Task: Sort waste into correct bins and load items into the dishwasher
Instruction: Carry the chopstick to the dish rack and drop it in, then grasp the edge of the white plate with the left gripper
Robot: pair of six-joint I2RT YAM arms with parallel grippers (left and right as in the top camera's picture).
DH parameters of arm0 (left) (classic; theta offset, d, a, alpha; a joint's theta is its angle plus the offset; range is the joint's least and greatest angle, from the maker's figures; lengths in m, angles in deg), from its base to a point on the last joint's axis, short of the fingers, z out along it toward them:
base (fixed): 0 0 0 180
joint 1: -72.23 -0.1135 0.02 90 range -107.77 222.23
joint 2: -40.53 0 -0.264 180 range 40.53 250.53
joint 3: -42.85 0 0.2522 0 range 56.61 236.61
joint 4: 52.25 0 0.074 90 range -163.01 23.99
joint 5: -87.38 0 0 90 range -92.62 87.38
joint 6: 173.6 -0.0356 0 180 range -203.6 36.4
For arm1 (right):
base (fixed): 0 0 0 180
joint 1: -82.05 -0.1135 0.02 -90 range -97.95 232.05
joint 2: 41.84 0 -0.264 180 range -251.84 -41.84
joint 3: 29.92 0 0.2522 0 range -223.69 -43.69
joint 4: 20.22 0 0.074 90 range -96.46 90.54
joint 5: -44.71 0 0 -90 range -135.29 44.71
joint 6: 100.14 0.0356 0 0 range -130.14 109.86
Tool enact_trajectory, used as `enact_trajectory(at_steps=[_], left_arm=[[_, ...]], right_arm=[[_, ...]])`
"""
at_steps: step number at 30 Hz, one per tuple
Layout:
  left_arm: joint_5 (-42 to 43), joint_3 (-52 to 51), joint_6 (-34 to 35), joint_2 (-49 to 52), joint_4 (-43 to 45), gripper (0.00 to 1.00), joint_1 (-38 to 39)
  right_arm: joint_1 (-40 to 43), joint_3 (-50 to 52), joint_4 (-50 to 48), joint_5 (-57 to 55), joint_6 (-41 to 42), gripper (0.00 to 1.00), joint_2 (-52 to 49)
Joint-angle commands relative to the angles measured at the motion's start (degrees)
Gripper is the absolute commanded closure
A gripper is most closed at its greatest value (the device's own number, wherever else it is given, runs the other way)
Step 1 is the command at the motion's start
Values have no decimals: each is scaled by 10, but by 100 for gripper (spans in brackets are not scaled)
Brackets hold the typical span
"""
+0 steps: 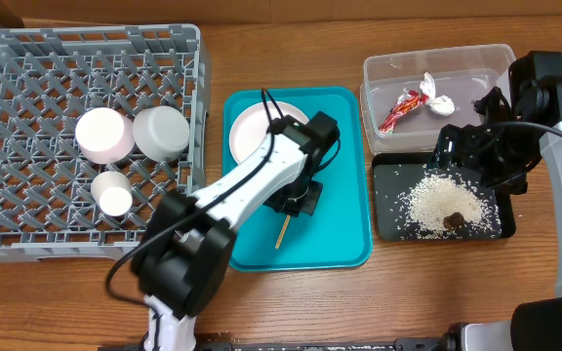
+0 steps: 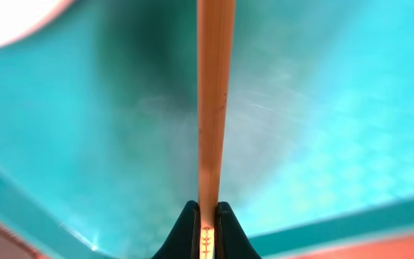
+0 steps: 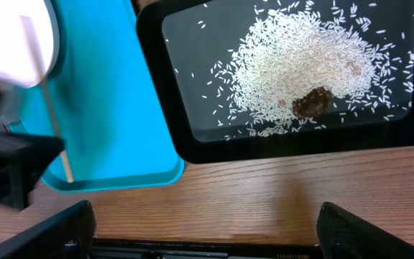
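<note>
A wooden chopstick (image 1: 283, 232) is held just above the teal tray (image 1: 344, 244), just in front of a white plate (image 1: 257, 132). My left gripper (image 1: 296, 200) is moving above the tray and shut on the chopstick (image 2: 214, 108), which runs straight out from between the jaws (image 2: 207, 232). My right gripper (image 1: 471, 151) is open and empty, held above the black tray (image 1: 388, 224) of spilled rice (image 1: 442, 203) with a brown lump (image 3: 313, 103). In the right wrist view its fingers (image 3: 207, 230) are spread wide over bare wood.
A grey dish rack (image 1: 27, 234) at the left holds a white bowl (image 1: 161, 132) and two white cups (image 1: 105, 135). A clear bin (image 1: 379, 68) at the back right holds crumpled wrappers (image 1: 413, 100). The left arm stretches across the teal tray.
</note>
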Motion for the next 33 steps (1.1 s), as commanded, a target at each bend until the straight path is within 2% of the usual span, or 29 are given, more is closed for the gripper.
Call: enact_trajectory(at_steps=[1,7,13,21,29,31,33], left_arm=[[-10,-2,-31,-74,-4,96,0],[-46,-2,-15,-176,-16,96,-41],[-83,-2,11,-233,-19,96,-157],[-100,-3,-14,-209,1,96,-309],[-106,-3,-41,-143,28,95,-341],[-105,-3,-42,-134,29,85,-342],[-103,-3,-42,-133,29,59,-342]], right_arm=[[-1,-2,0,4,0,0,6],[-1,-2,-1,4,0,0,6],[-1,-2,-1,4,0,0,6],[-1,-2,-1,5,0,0,6],[-1,-2,-1,5,0,0,6],[-1,-2,0,5,0,0,6],[-1,-2,-1,5,0,0,6]])
